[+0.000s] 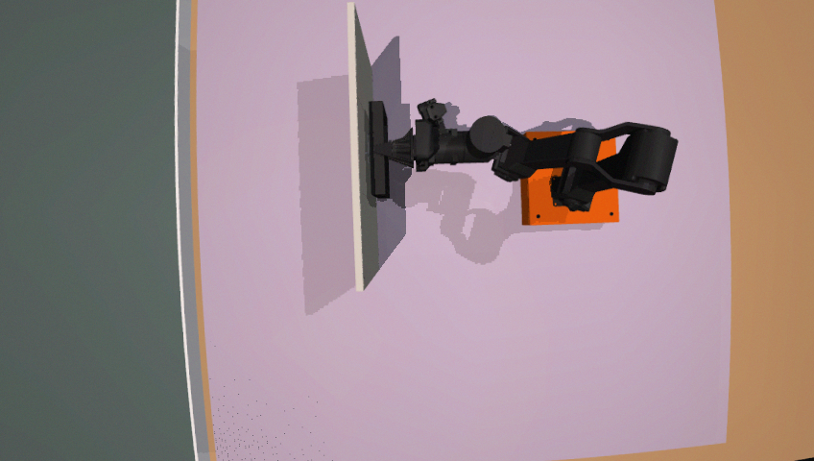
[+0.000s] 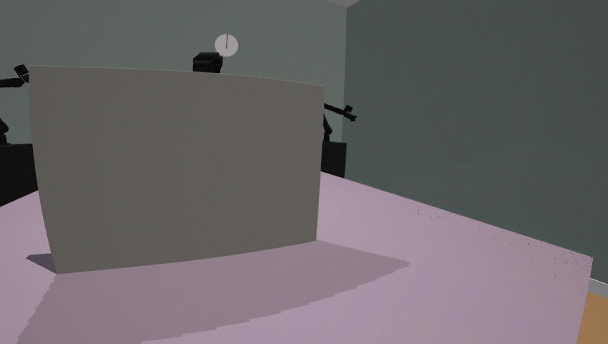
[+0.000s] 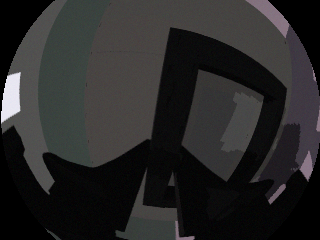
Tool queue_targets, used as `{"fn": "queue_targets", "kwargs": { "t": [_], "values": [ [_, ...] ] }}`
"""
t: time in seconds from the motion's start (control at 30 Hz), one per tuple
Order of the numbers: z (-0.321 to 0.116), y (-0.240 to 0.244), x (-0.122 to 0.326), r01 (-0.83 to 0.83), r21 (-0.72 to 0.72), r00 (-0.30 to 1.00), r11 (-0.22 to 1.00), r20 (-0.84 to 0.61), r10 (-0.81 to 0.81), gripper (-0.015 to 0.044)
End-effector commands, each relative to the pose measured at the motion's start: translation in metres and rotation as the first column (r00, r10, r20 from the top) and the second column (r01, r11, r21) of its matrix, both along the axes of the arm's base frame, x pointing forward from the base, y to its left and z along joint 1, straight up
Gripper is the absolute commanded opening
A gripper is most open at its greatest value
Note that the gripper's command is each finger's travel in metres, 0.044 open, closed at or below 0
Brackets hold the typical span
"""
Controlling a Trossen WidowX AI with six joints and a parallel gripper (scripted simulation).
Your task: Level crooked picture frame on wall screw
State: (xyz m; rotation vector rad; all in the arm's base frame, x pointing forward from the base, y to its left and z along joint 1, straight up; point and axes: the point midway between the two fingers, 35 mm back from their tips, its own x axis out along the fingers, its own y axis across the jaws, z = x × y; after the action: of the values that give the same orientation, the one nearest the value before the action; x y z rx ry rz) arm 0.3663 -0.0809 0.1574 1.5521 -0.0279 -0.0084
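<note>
Tool: its fingers (image 1: 383, 149) were nearly shut, parted only by what they had hold of, a straight bar of the frame, gripped between its corners.
Frame: the dark picture frame (image 1: 379, 182) (image 3: 174, 95) was at the face of the upright panel, in the tool's grip. Its window showed to one side of the held bar in the wrist view.
Screw and notched strip: both were out of sight, so whether the screw sat in a notch could not be told.
Level: the wrist view looked on at a slant, and the exterior view had only the back of the panel; the high side could not be judged.
Arm: the black arm (image 1: 485, 136) (image 2: 206, 63) reached across from its orange base (image 1: 537, 206) to the frame.
Panel: the upright panel (image 1: 355, 171) (image 2: 178, 162) (image 3: 125, 90) stood on the table (image 1: 571, 342) (image 2: 447, 276) (image 3: 304, 90).
Step in hand: probably the lift and one-notch shift, or the setting back after it.
Good handling: a small lift, one short sideways move along the panel, then a gentle lowering seemed right, without twisting the bar or pulling outward.
Risk: too much lift or pull could have unhooked the strip; too little could have let it catch.
Release: best done only once the screw bore the weight, opening evenly and backing straight away.
</note>
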Motion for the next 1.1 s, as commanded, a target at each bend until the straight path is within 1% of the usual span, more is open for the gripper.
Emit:
{"fn": "queue_targets", "kwargs": {
  "t": [0.0,0.03,0.07,0.37,0.53,0.8,0.87,0.97,1.0,1.07],
  "values": [
    [0.000,0.000,0.000,-0.002,0.025,1.000,1.000,0.001,0.002,0.0000],
    [0.000,0.000,0.000,-0.002,0.035,1.000,0.999,0.001,0.002,0.0000],
    [0.000,0.000,0.000,0.000,0.012,1.000,1.000,0.000,0.000,0.0026],
    [0.000,0.000,0.000,0.000,0.012,1.000,1.000,0.000,0.000,0.0260],
    [0.001,-0.001,-0.007,0.000,-0.008,1.000,1.000,0.000,0.000,0.0260],
    [-0.001,-0.001,-0.086,-0.002,-0.241,1.000,0.970,-0.008,0.000,0.0260],
    [-0.004,0.001,-0.098,-0.002,-0.279,1.000,0.960,-0.009,-0.001,0.0260],
    [-0.004,0.001,-0.100,-0.002,-0.283,1.000,0.959,-0.010,-0.001,0.0260],
    [-0.002,-0.002,-0.093,0.003,-0.254,1.000,0.967,-0.010,-0.005,0.0260],
    [0.002,-0.005,-0.098,0.002,-0.256,1.000,0.967,-0.011,-0.005,0.0260]
  ]
}}
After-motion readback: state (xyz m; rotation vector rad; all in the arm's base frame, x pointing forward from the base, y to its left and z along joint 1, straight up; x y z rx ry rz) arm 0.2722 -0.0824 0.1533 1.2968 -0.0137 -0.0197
